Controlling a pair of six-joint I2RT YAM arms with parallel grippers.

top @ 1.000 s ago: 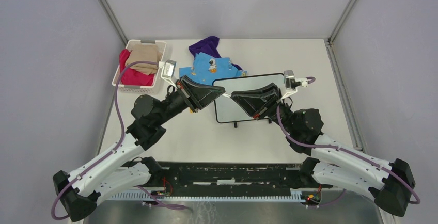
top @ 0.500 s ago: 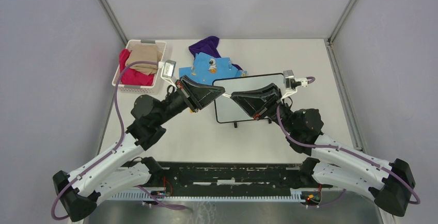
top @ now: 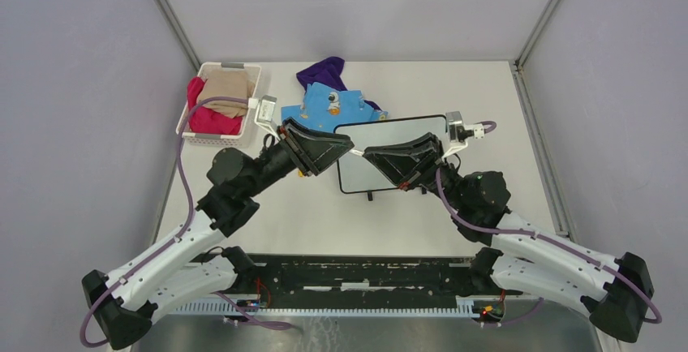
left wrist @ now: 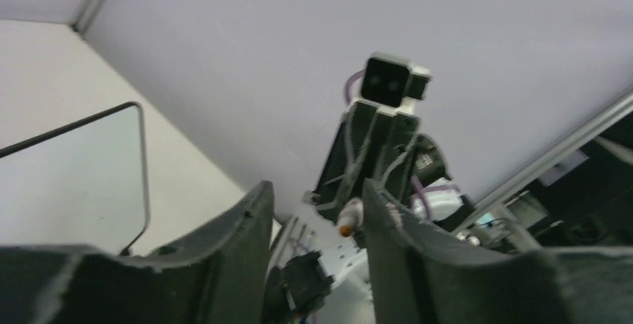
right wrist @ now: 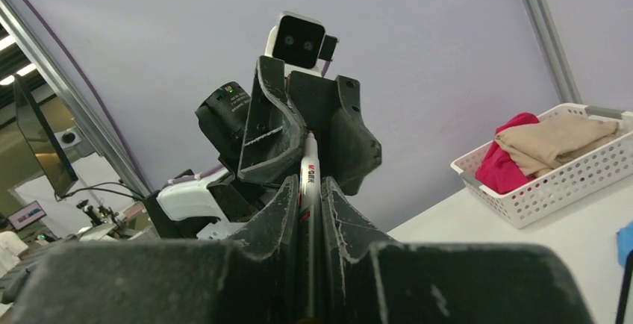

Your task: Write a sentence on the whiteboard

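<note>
The whiteboard stands mid-table, its black-framed corner also in the left wrist view. Its visible surface is plain white and the sentence does not show. Above its left part my two grippers meet tip to tip. My right gripper is shut on a white marker, which points out toward the left gripper. My left gripper is open. The marker's orange end shows in the gap, close to the right-hand finger.
A white basket with red and beige cloth stands at the table's back left. Blue and purple garments lie just behind the whiteboard. Metal frame posts rise at the table's back corners.
My left gripper's jaws have opened off the marker's end. My right gripper keeps hold of the marker. Both arms shifted only slightly.
</note>
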